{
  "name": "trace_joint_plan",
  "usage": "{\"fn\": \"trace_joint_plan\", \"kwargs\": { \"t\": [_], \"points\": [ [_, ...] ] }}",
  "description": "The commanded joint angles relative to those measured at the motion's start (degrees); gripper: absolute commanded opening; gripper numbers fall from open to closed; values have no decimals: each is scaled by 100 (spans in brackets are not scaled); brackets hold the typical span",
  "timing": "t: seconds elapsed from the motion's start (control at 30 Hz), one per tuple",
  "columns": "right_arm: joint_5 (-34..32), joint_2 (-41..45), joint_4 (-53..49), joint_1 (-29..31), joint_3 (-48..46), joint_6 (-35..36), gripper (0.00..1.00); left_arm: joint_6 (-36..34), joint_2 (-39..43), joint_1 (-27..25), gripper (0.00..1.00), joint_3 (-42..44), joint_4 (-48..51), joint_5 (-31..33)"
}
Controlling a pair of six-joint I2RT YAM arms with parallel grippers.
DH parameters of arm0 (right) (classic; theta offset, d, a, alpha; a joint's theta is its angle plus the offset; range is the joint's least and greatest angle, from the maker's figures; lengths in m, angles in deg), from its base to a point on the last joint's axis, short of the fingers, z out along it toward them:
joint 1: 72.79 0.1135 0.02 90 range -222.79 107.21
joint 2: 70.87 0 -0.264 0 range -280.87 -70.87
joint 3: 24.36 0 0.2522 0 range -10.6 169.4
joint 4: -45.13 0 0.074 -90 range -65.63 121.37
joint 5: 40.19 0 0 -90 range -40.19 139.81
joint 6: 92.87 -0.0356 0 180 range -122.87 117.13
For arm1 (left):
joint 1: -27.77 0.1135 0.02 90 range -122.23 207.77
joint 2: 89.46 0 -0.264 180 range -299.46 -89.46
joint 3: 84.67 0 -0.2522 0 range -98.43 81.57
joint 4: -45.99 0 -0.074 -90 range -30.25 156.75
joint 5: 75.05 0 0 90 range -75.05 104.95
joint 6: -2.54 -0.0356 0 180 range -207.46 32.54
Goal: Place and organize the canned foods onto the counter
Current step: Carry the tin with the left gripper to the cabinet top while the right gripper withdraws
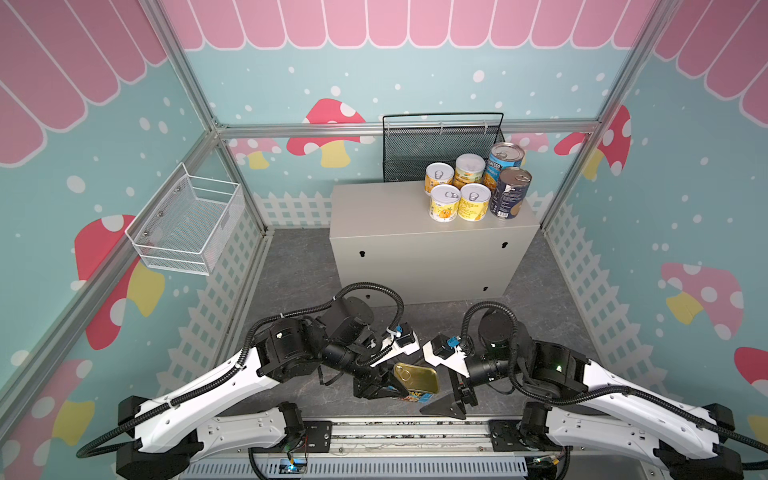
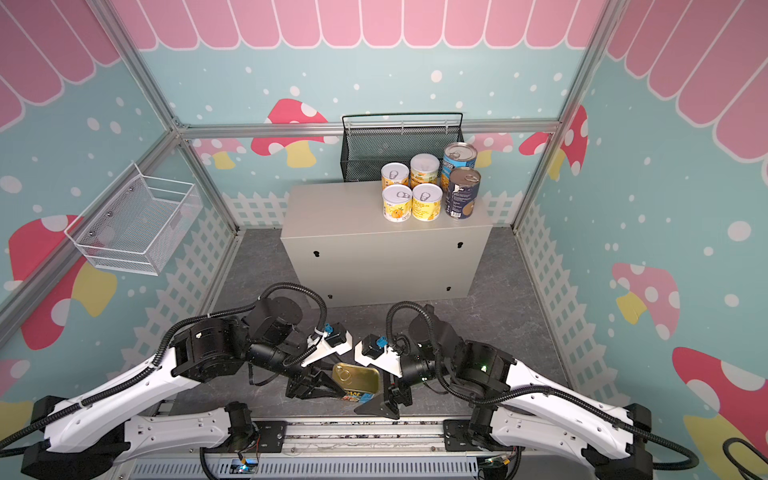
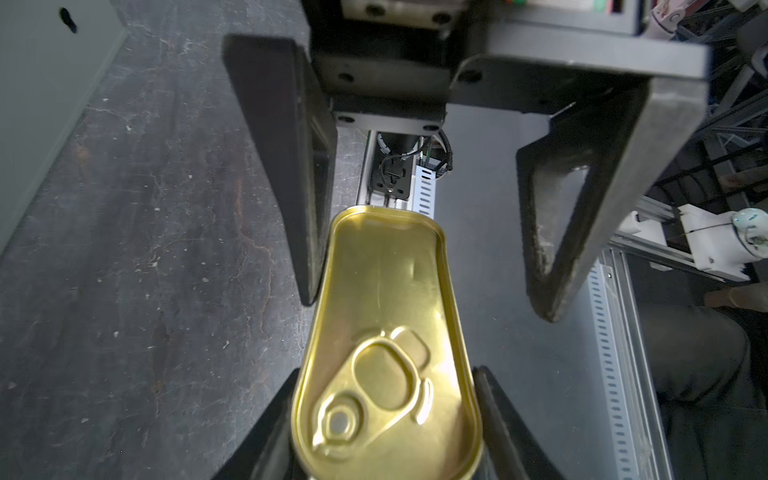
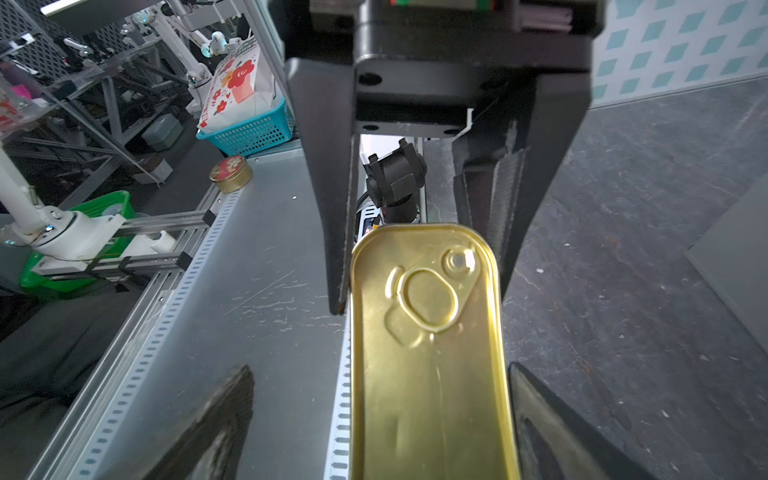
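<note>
my left hand (image 3: 386, 374) is clamped tight on the flat gold-topped spam tin (image 1: 417, 377). its two fingers press against the tin's long sides at the pull-tab end. my right hand (image 4: 379, 370) faces it from the opposite end with the jaws spread wide. one right finger (image 3: 291, 166) lies just beside the tin's edge or touches it, i cannot tell which. the other right finger (image 3: 582, 208) stands apart from the tin, so that hand has hold of nothing.

the tin sits gold top up, well above the dark floor (image 1: 299, 266) near its front edge, between my two arms and well apart from the bench (image 1: 374, 216).

six tins stand upright on the right rear part of the bench top. four small yellow ones form a tight block: the front-left tin (image 1: 444, 203), the front-right tin (image 1: 474, 202), the back-left tin (image 1: 439, 178) and the back-right tin (image 1: 469, 170). just to their right are the front blue tin (image 1: 510, 193) and, behind it, the back blue tin (image 1: 503, 160).

a black mesh basket (image 1: 440, 149) stands behind the bench, and a white wire basket (image 1: 187, 220) hangs on the left wall.
</note>
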Motion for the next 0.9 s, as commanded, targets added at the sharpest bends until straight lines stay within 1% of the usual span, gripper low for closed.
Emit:
{"fn": "trace_joint_plan", "kwargs": {
  "t": [0.0, 0.1, 0.2, 0.3, 0.37, 0.4, 0.5, 0.7, 0.87],
  "points": [
    [-789, 438, -177, 6, -84, -62, 97, -161, 291, 54, 13, -422, -302, 947],
    [-2006, 987, -436, 3, -109, -313, 98, -186, 331, 117, 10, -688, -487, 1694],
    [-3217, 1625, -570, 7, -208, -756, 99, -188, 253, 214, 10, -969, -783, 2425],
    [-4344, 2262, -758, 2, -378, -1274, 99, -195, 27, 479, 8, -1274, -1056, 2794],
    [-4879, 2667, -873, 1, -489, -1567, 99, -140, -147, 737, 8, -1447, -1300, 2955],
    [-4986, 2858, -891, 3, -558, -1627, 99, -114, -234, 870, 8, -1517, -1448, 3000],
    [-4970, 3110, -881, 8, -575, -1664, 99, -20, -512, 1117, 8, -1744, -1965, 3311],
    [-4895, 2827, -876, 5, -557, -1611, 99, 154, -1338, 1435, 8, -2367, -2780, 4056],
    [-4891, 2690, -865, 2, -560, -1602, 99, 260, -1941, 1527, 7, -2704, -3355, 4791]
  ]
}}
